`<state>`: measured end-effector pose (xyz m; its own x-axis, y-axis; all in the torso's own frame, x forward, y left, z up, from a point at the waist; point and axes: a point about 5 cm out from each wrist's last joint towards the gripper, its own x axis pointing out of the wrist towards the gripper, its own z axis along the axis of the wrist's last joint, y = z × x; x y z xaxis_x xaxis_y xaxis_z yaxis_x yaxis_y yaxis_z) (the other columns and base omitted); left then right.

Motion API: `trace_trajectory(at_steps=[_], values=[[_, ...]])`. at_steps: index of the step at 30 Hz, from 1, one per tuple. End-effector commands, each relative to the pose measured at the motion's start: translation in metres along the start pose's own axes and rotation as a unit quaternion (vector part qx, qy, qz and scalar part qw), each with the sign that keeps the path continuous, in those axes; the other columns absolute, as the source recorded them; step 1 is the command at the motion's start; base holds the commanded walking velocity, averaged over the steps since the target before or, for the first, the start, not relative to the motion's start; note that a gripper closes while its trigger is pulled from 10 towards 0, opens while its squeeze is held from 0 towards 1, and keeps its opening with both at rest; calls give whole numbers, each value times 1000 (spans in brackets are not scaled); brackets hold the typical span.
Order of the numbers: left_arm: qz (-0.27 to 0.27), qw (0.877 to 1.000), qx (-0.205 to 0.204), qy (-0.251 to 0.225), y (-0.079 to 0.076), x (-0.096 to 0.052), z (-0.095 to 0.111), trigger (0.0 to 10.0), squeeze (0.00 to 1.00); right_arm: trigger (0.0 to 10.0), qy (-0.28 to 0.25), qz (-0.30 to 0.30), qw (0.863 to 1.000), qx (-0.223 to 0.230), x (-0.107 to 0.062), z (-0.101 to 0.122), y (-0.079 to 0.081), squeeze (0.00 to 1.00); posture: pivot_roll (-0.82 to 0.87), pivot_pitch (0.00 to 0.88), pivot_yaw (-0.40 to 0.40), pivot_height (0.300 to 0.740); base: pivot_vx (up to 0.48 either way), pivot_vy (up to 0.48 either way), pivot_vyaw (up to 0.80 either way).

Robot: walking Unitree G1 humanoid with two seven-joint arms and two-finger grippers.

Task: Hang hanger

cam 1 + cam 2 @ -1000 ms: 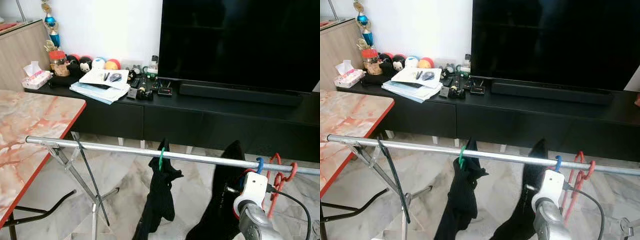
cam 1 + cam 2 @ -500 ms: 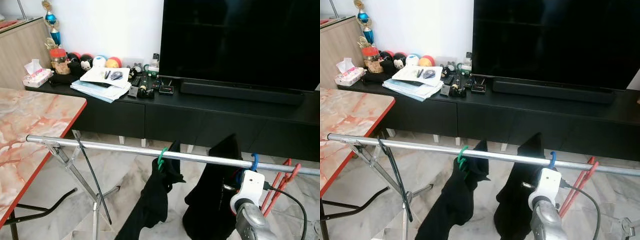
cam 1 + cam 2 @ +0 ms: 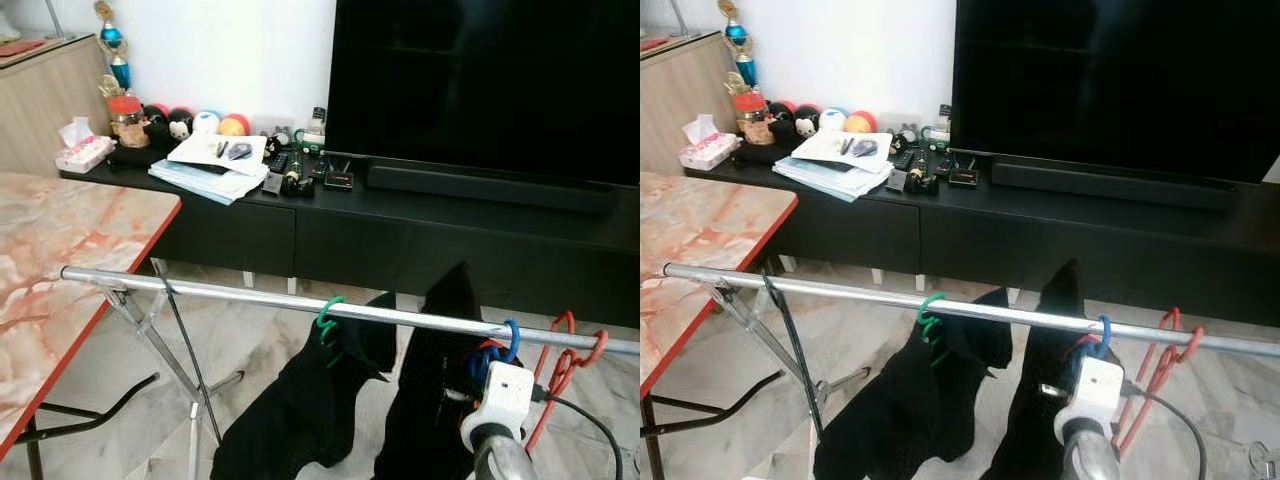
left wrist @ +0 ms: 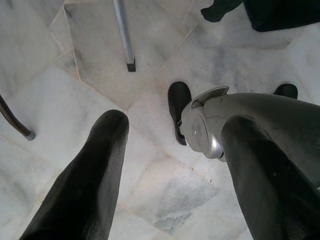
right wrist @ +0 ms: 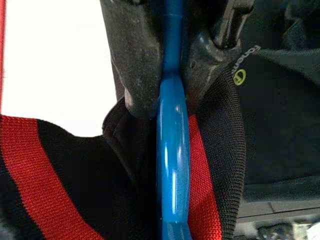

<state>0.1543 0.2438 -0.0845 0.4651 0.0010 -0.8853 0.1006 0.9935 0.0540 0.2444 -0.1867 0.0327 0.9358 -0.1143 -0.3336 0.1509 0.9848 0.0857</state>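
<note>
Right hand (image 5: 167, 65) clamped on the blue hanger (image 5: 171, 165) hooked over the rail (image 3: 250, 298); left hand (image 4: 175, 165) hanging open above the floor (image 4: 65, 100).

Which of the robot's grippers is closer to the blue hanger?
Right. The right gripper is clamped on the blue hanger at the rail; the left gripper hangs low above the floor.
</note>
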Motion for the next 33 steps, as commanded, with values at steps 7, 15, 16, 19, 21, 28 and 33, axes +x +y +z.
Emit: trace_trajectory(at_steps=[7,15,16,19,21,28,33], values=[[-1,1000,-2,11,0,0,-5,10000,0,3373,21,7,999,-40,-6,-15,-6,0,156,10,-47,740,0,0,0],[8,1000,-6,5,1,-1,-4,10000,0,10000,38,2,999,-38,-6,-23,-7,0,158,10,-43,740,0,0,0],[9,1000,-3,6,2,-1,-4,10000,0,10000,40,1,999,-37,-5,-25,-8,0,157,9,-42,740,0,0,0],[9,1000,-3,5,2,-1,-4,10000,0,10000,40,2,999,-33,-5,-26,-7,0,161,8,-40,740,0,0,0],[9,1000,-3,5,2,-1,-4,10000,0,10000,38,3,999,-32,-4,-26,-6,0,161,5,-38,740,0,0,0],[9,1000,-3,3,2,-1,-4,10000,0,10000,33,0,999,-28,-1,-24,-5,0,160,0,-34,740,0,0,0],[8,1000,-3,4,2,-1,-4,10000,0,10000,28,-6,999,-24,0,-23,-4,0,162,0,-31,740,0,0,0]])
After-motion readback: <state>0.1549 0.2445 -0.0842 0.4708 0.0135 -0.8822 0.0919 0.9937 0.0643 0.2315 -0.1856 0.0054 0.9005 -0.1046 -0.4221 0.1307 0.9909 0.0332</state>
